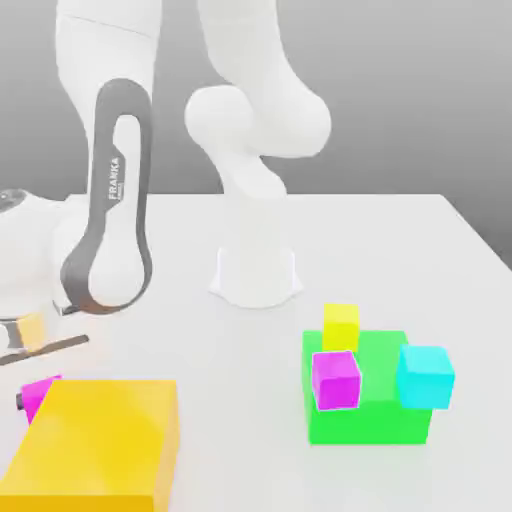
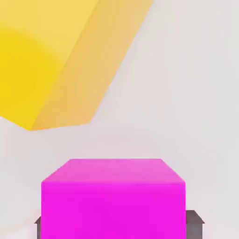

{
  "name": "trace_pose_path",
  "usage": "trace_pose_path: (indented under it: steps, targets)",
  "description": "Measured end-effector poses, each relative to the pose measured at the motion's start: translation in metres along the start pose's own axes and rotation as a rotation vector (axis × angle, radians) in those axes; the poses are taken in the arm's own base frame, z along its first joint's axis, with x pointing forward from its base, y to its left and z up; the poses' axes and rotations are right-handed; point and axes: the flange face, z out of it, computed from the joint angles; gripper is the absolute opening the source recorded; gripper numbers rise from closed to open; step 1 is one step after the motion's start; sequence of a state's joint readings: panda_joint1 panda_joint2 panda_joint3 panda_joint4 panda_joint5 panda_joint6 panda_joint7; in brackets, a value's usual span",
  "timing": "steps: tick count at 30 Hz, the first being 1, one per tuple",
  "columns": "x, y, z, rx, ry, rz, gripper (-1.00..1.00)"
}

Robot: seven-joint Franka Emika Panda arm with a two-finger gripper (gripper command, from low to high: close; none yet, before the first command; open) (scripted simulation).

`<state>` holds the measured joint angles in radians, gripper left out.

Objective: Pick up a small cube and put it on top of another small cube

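A smooth white worktop (image 1: 400, 240) fills the scene under soft, even light, its far edge meeting a plain grey backdrop (image 1: 420, 90) that lightens toward the top.

Yellow block (image 1: 100, 440) crowds tool (image 1: 28, 398); mid-table (image 1: 240, 400) open.

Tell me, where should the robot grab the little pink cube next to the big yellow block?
Probably by two opposite flat sides, coming down from above. The pink cube sits flat on the table. The big yellow block stands close beside it, so the two sides not facing the block look easiest to reach. The gripper is shut on it that way.
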<state>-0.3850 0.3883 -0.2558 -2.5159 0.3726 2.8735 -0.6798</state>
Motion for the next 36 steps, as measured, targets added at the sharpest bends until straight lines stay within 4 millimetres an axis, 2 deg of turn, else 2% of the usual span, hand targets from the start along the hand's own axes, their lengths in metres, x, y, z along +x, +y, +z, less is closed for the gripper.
trace_pose_path:
  steps: [1, 2, 7, 8, 10, 11, 13, 16, 17, 21, 25, 29, 33, 35, 36]
  targets:
    - [0.0, 0.0, 0.004, 0.0, 0.0, 0.0, -1.0]
    - [0.0, 0.0, 0.001, 0.0, 0.0, 0.0, -1.0]
    - [0.0, 0.0, -0.051, 0.0, 0.0, -0.001, -1.0]
    - [0.005, -0.004, -0.058, -0.006, -0.005, -0.008, -1.0]
    - [0.013, 0.008, -0.075, -0.038, 0.0, 0.009, -1.0]
    - [0.017, 0.005, -0.084, -0.047, 0.004, 0.015, -1.0]
    - [0.023, -0.027, -0.099, -0.042, 0.01, 0.014, -1.0]
    - [0.026, -0.106, -0.12, -0.022, 0.015, -0.035, -1.0]
    - [0.023, -0.132, -0.127, -0.016, 0.016, -0.049, -1.0]
    - [-0.002, -0.196, -0.15, 0.005, 0.012, -0.032, -1.0]
    - [-0.039, -0.265, -0.169, 0.014, 0.004, -0.051, -1.0]
    - [-0.088, -0.321, -0.183, 0.012, -0.004, -0.073, -1.0]
    - [-0.144, -0.362, -0.192, 0.0, -0.006, -0.093, -1.0]
    - [-0.173, -0.376, -0.194, -0.009, -0.005, -0.101, -1.0]
    - [-0.182, -0.377, -0.193, -0.003, -0.003, -0.094, -1.0]
